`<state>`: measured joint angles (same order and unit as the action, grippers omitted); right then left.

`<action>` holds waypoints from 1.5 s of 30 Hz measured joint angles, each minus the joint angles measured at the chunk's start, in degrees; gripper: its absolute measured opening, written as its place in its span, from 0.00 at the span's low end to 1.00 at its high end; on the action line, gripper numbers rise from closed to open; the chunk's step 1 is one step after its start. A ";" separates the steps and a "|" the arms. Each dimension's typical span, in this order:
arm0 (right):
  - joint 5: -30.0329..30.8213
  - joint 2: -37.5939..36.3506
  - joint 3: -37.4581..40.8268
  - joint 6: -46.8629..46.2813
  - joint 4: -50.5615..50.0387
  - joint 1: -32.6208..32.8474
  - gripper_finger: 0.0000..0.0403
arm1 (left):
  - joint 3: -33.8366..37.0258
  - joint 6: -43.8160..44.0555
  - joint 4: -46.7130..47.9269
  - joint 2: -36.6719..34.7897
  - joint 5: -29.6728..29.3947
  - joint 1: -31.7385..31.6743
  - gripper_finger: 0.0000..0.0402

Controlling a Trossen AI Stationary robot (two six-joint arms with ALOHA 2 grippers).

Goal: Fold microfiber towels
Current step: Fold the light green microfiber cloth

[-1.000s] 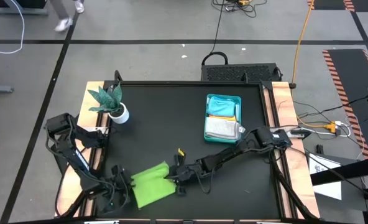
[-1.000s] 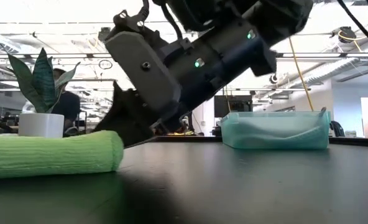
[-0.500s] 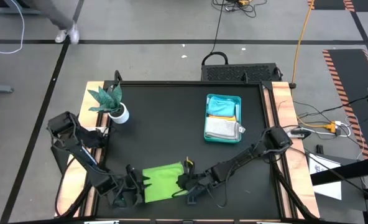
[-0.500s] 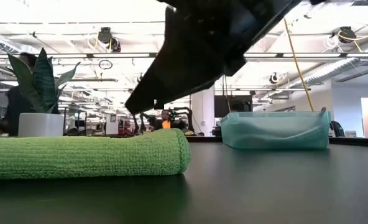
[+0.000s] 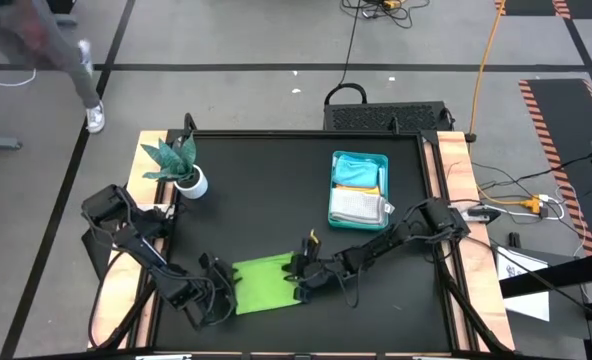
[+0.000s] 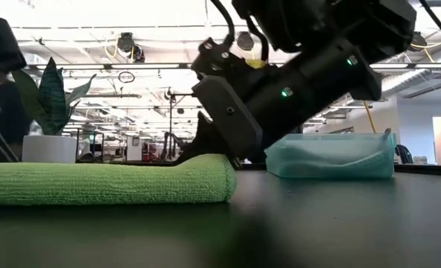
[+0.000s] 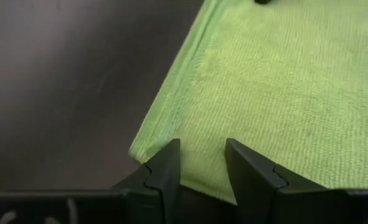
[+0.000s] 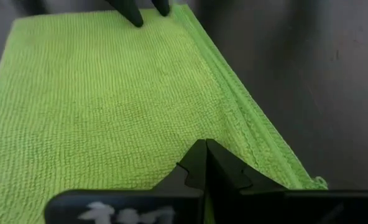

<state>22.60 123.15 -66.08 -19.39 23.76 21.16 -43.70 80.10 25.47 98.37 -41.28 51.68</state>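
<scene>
Lime green towel (image 5: 267, 285) now lies flatter, folded, near table (image 5: 266, 190) front edge than second ago. Right tool (image 5: 298, 280), fingers together, on its right edge; left tool (image 5: 221, 290) apart at left edge. Fold looks nearly finished.

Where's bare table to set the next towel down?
Bare black mat lies between the plant and the teal tray, across the table's middle. The near edge is crowded: green towel, left claw and right claw at its ends.
</scene>
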 joint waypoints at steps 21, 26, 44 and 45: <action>-17.67 -8.80 4.96 7.98 1.56 7.86 0.00 | -0.04 -19.68 -23.68 5.48 -0.36 -3.25 0.33; -18.44 -6.29 7.57 5.94 2.25 7.03 0.00 | -0.11 -16.67 -20.66 4.74 0.06 -3.12 0.33; -11.97 -6.03 7.85 7.88 6.97 3.47 0.00 | 2.25 -15.45 -20.74 3.77 -3.38 -4.03 0.33; -10.68 -5.14 7.83 8.00 6.59 3.23 0.00 | 2.40 -14.83 -20.51 4.30 -3.48 -3.90 0.33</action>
<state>11.92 118.02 -58.26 -11.39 30.35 24.39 -41.31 65.27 4.96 102.67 -44.76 47.77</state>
